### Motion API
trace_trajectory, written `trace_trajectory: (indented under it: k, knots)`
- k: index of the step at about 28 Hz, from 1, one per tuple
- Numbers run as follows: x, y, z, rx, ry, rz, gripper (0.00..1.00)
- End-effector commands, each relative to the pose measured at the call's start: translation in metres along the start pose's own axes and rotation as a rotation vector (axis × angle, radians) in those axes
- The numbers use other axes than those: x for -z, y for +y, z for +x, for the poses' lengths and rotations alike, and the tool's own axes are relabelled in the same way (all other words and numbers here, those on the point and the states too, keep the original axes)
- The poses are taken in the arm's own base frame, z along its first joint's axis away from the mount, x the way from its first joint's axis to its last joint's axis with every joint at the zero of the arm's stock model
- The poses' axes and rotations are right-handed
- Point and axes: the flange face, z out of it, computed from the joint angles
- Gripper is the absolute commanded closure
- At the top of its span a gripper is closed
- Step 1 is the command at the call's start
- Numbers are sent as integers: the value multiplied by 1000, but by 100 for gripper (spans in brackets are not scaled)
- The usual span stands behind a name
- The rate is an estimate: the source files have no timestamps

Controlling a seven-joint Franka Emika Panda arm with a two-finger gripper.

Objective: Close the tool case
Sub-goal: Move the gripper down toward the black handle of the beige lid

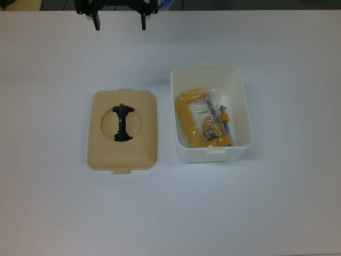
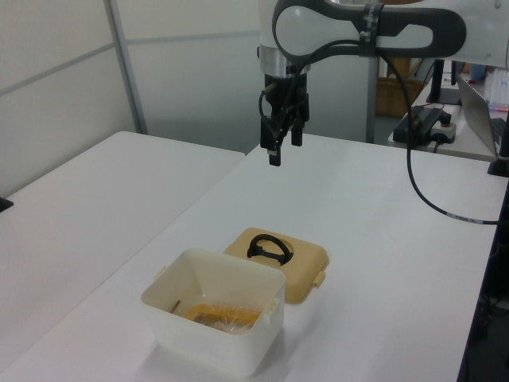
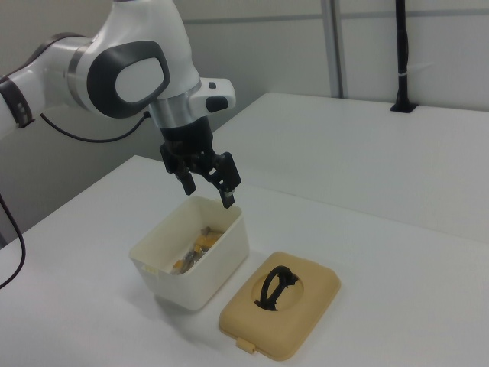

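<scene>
The tool case's white box (image 1: 241,98) (image 2: 215,321) (image 3: 183,271) stands uncovered on the table, holding a yellow clamp (image 1: 197,120) in a clear bag. Its tan lid (image 1: 138,154) (image 2: 306,267) (image 3: 306,310) lies flat beside it, to the top view's left, black handle (image 1: 122,124) (image 3: 275,288) facing up in the round recess. My gripper (image 1: 120,23) (image 2: 284,150) (image 3: 208,191) hangs open and empty well above the table, at the top edge of the top view, apart from both parts.
The white table (image 1: 266,202) carries only the box and lid. A second table (image 3: 367,145) adjoins it. A laptop and cables (image 2: 429,119) sit on a desk in the left view's upper right.
</scene>
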Motion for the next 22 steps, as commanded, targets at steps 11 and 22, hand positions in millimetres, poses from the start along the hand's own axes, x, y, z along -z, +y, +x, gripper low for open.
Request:
trace_trajectory:
  k: [11,22]
  knots:
    - [-26,-3,12,-1,6,-7,0]
    - [-89,6,43,37,46,-51,0]
